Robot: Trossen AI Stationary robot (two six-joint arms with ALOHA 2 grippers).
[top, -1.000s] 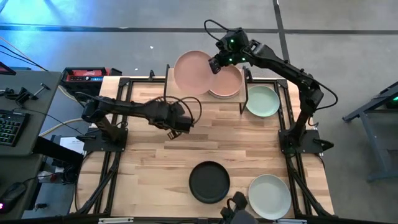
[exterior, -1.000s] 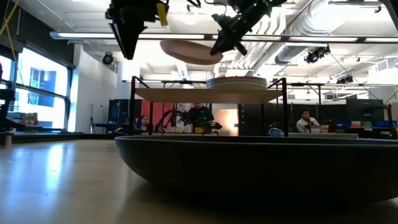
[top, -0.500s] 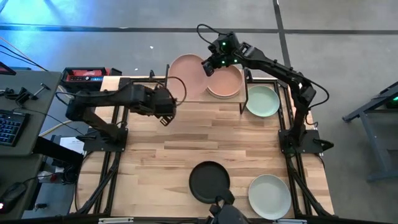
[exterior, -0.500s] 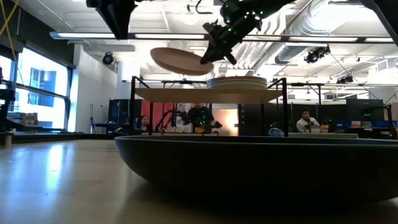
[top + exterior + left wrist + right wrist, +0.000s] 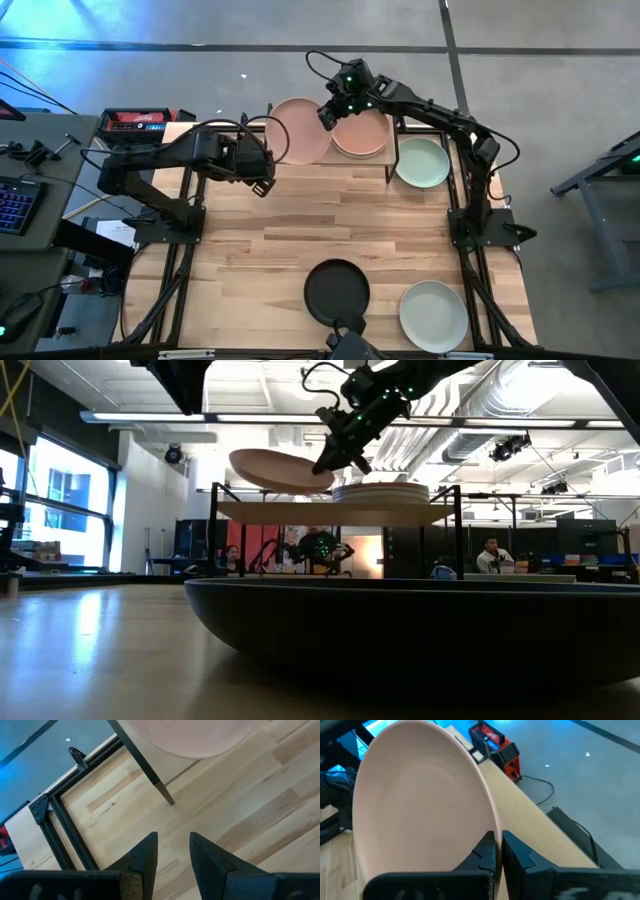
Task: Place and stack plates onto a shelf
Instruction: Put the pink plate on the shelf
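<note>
The right gripper [image 5: 327,113] pinches the rim of a peach plate [image 5: 297,130], its fingers pressed together on the edge. The plate hangs above the left half of the shelf [image 5: 330,513], not touching it. It is round, so it has no long axis. In the low view it is tilted, with the free edge a little higher and the held edge lower, and its hollow side faces up.

On the right half of the shelf lies a stack of plates [image 5: 361,132] with a peach one on top, just beside the held plate. A pale green plate [image 5: 422,162] lies on the table right of the shelf. A black plate [image 5: 337,291] and another pale plate [image 5: 433,314] lie at the near edge.

The left gripper [image 5: 262,178] hovers in front of the shelf's left leg [image 5: 150,775], fingers slightly apart and empty.

No writing can be read.
</note>
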